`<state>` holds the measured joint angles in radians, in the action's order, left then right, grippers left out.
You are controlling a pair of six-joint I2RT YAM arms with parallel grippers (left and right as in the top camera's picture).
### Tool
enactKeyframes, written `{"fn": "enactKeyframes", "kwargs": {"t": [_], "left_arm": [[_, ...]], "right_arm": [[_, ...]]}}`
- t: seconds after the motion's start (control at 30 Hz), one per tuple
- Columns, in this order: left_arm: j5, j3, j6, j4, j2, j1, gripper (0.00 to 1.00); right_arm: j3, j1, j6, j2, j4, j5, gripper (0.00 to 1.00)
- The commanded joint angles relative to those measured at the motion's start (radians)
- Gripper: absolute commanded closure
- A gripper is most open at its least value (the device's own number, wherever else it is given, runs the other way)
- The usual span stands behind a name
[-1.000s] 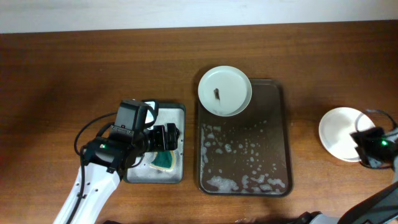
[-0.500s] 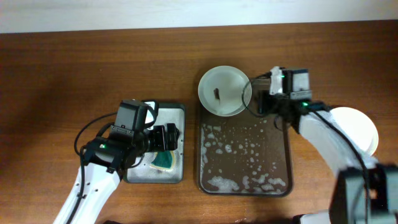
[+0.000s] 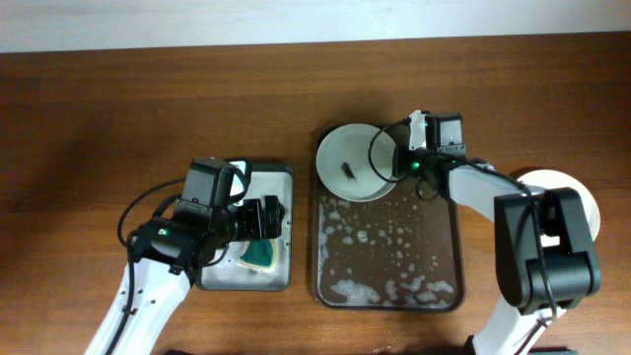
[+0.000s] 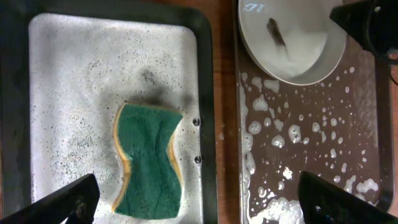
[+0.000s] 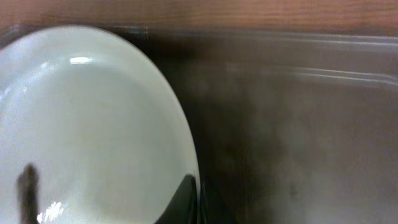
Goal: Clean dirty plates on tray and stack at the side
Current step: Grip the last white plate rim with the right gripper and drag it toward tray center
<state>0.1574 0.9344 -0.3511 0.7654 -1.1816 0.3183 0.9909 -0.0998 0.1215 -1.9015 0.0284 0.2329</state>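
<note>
One white plate (image 3: 345, 148) with a dark food speck lies at the far end of the dark brown tray (image 3: 434, 247), which is wet with soap suds. My right gripper (image 3: 397, 163) is shut on this plate's right rim. In the right wrist view one finger (image 5: 189, 199) lies over the rim of the plate (image 5: 93, 124), with the tray (image 5: 298, 124) beside it. White plates (image 3: 572, 183) sit on the table to the right, partly hidden by my right arm. My left gripper (image 3: 268, 219) is open and empty above the sponge. The left wrist view shows its fingertips (image 4: 199, 202), the plate (image 4: 298, 43) and the tray (image 4: 348, 124).
A smaller grey tray (image 3: 271, 177) stands left of the brown tray and holds a green-yellow sponge (image 3: 261, 254). Both show in the left wrist view, the grey tray (image 4: 81, 62) wet and speckled, the sponge (image 4: 146, 162) lying flat.
My right arm has swung from the plates at the right over to the plate on the tray and closed on its rim. The plate has shifted slightly. The left arm has not moved.
</note>
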Motion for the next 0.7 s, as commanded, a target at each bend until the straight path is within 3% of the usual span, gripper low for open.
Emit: {"fn": "enactKeyframes", "kwargs": {"t": [0.0, 0.13, 0.27, 0.37, 0.53, 0.6, 0.67], "left_arm": [[-0.003, 0.013, 0.008, 0.0, 0.006, -0.005, 0.0], [-0.003, 0.013, 0.009, 0.0, 0.006, -0.005, 0.0], [-0.004, 0.013, 0.009, 0.0, 0.006, -0.005, 0.0], [-0.004, 0.013, 0.009, 0.0, 0.006, -0.005, 0.0], [-0.004, 0.013, 0.009, 0.0, 0.006, -0.005, 0.0], [-0.004, 0.013, 0.009, 0.003, 0.006, -0.005, 0.0], [-0.004, 0.013, 0.009, 0.01, 0.006, -0.005, 0.0]], "right_arm": [[0.003, 0.009, -0.008, 0.171, 0.142, -0.008, 0.96], [0.002, 0.01, 0.125, 0.444, 0.544, -0.06, 0.96], [-0.02, 0.008, 0.255, 0.528, 0.811, -0.118, 0.96], [-0.1, 0.009, 0.328, 0.508, 0.811, -0.117, 0.96], [-0.277, 0.01, 0.553, 0.504, 0.601, -0.113, 0.96], [-0.293, 0.01, 0.578, 0.508, 0.565, -0.1, 0.67], [-0.278, 0.01, 0.546, 0.534, 0.567, -0.09, 0.62]]}}
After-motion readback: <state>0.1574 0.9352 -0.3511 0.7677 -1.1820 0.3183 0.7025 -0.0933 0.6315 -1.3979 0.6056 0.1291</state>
